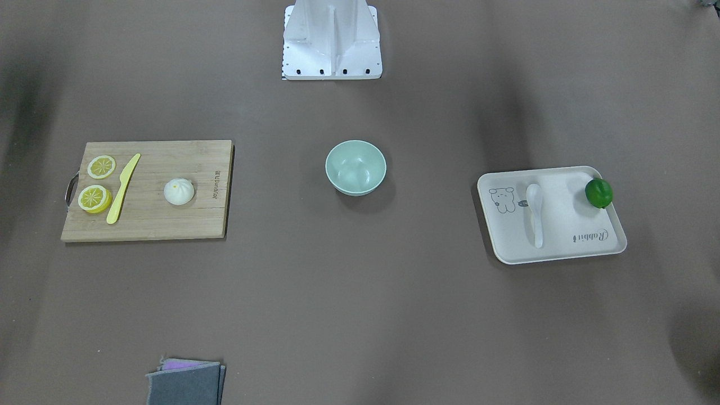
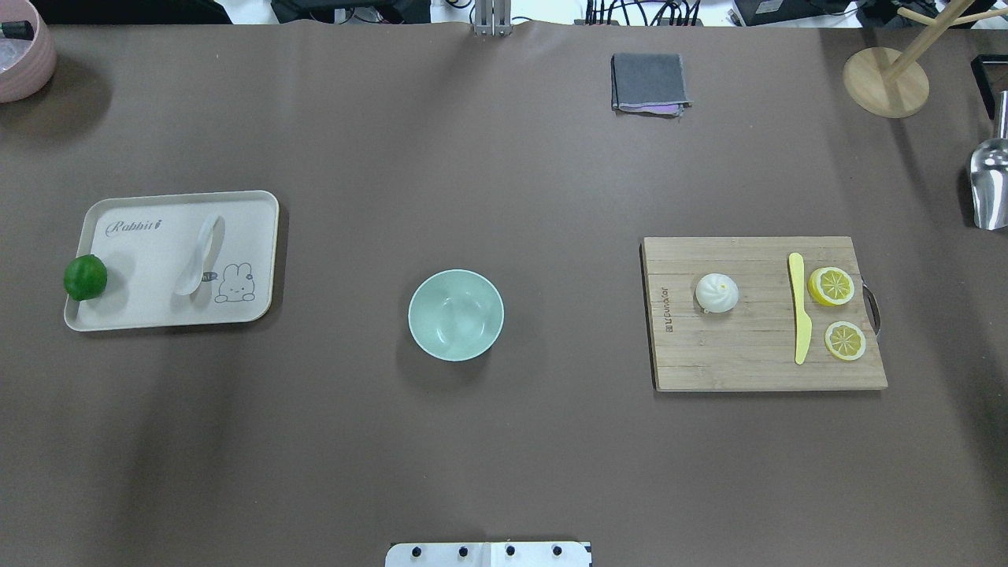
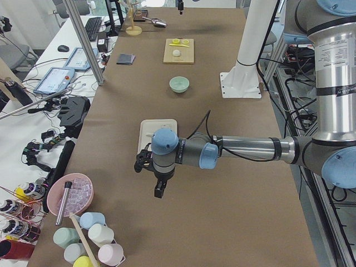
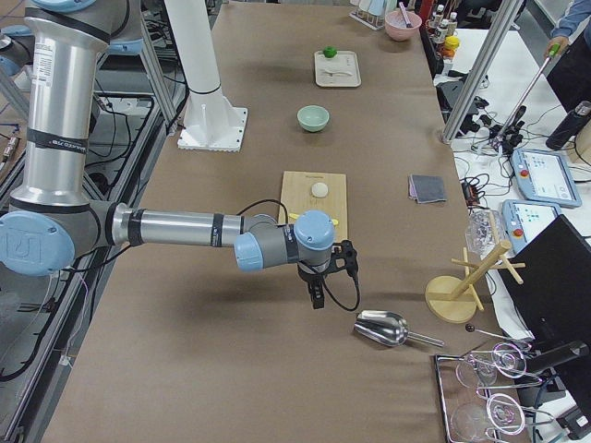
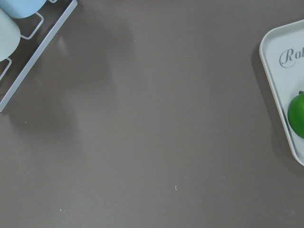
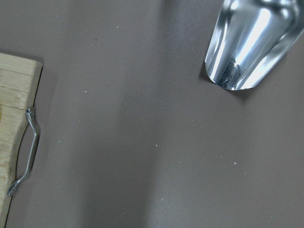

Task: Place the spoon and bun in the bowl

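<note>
The mint-green bowl [image 1: 355, 167] [image 2: 455, 315] stands empty at the table's middle. The white spoon [image 1: 535, 211] [image 2: 201, 256] lies on the cream tray [image 1: 562, 239] [image 2: 142, 272] on my left side. The white bun [image 1: 179, 192] [image 2: 717, 292] sits on the wooden cutting board [image 1: 169, 222] [image 2: 732, 358] on my right side. My left gripper [image 3: 159, 190] hangs over the table beyond the tray's outer end. My right gripper [image 4: 317, 297] hangs beyond the board's outer end. Both show only in the side views, so I cannot tell whether they are open or shut.
A green lime [image 1: 598, 193] [image 5: 297, 115] rests at the tray's edge. A yellow knife [image 2: 799, 319] and two lemon slices [image 2: 831, 286] lie on the board. A metal scoop [image 6: 247, 42], a wooden stand [image 2: 886, 79], a folded grey cloth [image 2: 649, 82] and a pink bowl [image 2: 24, 59] sit near the table's edges.
</note>
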Robot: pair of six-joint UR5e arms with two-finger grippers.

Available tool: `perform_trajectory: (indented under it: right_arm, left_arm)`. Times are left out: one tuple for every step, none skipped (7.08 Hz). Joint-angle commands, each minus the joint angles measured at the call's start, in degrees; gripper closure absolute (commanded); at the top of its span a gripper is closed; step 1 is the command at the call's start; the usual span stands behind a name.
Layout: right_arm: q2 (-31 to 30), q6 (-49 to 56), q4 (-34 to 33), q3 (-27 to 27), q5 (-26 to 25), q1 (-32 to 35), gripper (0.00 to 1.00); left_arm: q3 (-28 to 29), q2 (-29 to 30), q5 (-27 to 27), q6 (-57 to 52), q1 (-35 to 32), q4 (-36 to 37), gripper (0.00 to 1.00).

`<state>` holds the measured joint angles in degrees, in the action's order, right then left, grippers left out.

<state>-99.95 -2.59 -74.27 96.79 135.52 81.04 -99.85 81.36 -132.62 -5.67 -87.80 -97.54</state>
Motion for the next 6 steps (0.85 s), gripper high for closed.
perform_trajectory:
  right_arm:
    - [-0.3, 0.7, 0.0, 0.1, 0.1, 0.4, 0.0]
    - [-0.3, 0.7, 0.0, -0.1, 0.0, 0.4, 0.0]
    - [-0.3, 0.7, 0.0, 0.0, 0.0, 0.9, 0.0]
    - [-0.2, 0.7, 0.0, -0.1, 0.0, 1.1, 0.0]
    - [0.2, 0.2, 0.0, -0.2, 0.1, 1.1, 0.0]
    - [-0.1, 0.1, 0.0, 0.0, 0.4, 1.1, 0.0]
  left_arm:
    - [-1.3, -0.4, 0.3, 0.0, 0.0, -0.1, 0.02]
    - [-1.6, -0.4, 0.2, 0.3, 0.0, 0.0, 0.02]
    - [-2.1, -0.5, 0.1, 0.3, 0.0, -0.1, 0.02]
    - [-1.7, -0.4, 0.5, 0.3, 0.0, 0.0, 0.02]
    - [-2.1, -0.5, 0.5, 0.5, 0.0, -0.2, 0.02]
    - [-2.1, -0.2, -0.1, 0.5, 0.0, -0.2, 0.02]
